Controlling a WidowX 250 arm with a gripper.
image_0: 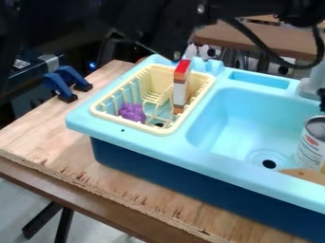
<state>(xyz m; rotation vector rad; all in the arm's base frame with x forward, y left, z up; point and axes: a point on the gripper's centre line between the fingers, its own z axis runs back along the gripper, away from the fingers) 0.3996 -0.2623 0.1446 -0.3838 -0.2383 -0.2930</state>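
Observation:
The black robot arm crosses the top of the view, above the back of the drying rack and close to the top of a small upright box. This narrow box (pixel 180 88), red on top, white in the middle and brown at the bottom, stands in the right part of the pale yellow rack (pixel 98 113). The gripper's fingers are out of view. A purple bumpy object (pixel 132 112) lies in the rack's front left part.
Right of the rack is the light blue sink (pixel 223 121), with a can (pixel 312 143) and a tan flat object (pixel 306 175) at its right side. A grey faucet base (pixel 310 88) stands behind. Blue clamps (pixel 62 84) sit on the wooden table (pixel 38 137) at the left.

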